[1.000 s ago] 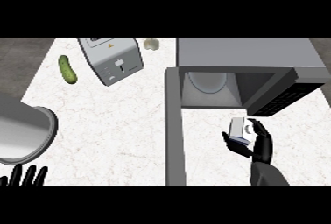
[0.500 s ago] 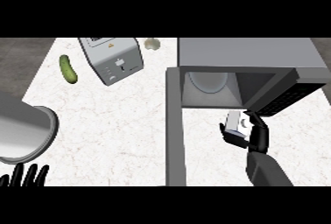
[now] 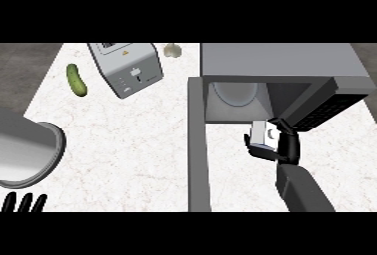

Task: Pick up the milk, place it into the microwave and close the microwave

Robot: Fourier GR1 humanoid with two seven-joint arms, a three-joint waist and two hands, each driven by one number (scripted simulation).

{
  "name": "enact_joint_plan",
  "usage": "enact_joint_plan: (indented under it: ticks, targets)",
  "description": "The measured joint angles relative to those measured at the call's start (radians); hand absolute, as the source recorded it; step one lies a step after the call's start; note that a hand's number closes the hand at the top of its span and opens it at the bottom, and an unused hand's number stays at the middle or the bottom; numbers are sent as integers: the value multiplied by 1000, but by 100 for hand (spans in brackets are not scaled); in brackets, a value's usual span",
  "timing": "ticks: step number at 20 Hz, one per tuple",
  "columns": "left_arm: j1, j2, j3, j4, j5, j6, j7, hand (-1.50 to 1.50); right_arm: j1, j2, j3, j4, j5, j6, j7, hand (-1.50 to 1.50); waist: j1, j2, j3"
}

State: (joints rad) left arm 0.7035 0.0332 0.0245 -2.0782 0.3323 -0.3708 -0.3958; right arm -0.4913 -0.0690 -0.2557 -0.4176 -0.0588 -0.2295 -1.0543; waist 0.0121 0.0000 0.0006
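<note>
Microwave (image 3: 283, 60) sits upper right of frame with its door (image 3: 195, 144) swung wide open and the cavity showing, so I read the pickup as done. Right hand (image 3: 283, 149) is curled round the milk (image 3: 265, 135), right of centre, just at the cavity mouth. Left to do: set it inside, let go, shut the door. Left hand (image 3: 23, 201) rests lower left, fingers straight.

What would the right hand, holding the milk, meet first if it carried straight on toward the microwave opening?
Probably the round plate inside the microwave; the right hand with the milk sits just outside, though depth is unclear.
</note>
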Motion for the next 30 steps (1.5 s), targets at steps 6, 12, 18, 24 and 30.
enact_joint_plan:
  ticks: [6,12,18,24,30]
  targets:
    - [27,-9,4,-15,-11,-17,-10,-150,150,25,82,-243,17,5,54,150,-15,-5,-1]
    - [26,-18,-29,-28,-18,-9,20,-150,370,28,183,-581,40,7,190,150,-25,-7,-2]
    - [71,-23,-48,-55,-23,-6,-4,-150,577,9,280,-910,40,59,338,150,-20,-6,-2]
    - [61,-19,-37,-45,-14,13,-3,-150,640,38,347,-1130,-54,124,476,150,-15,-4,-1]
    - [71,-17,-16,-31,-4,-15,-21,-150,576,62,407,-1168,-23,30,553,150,-6,-2,-1]
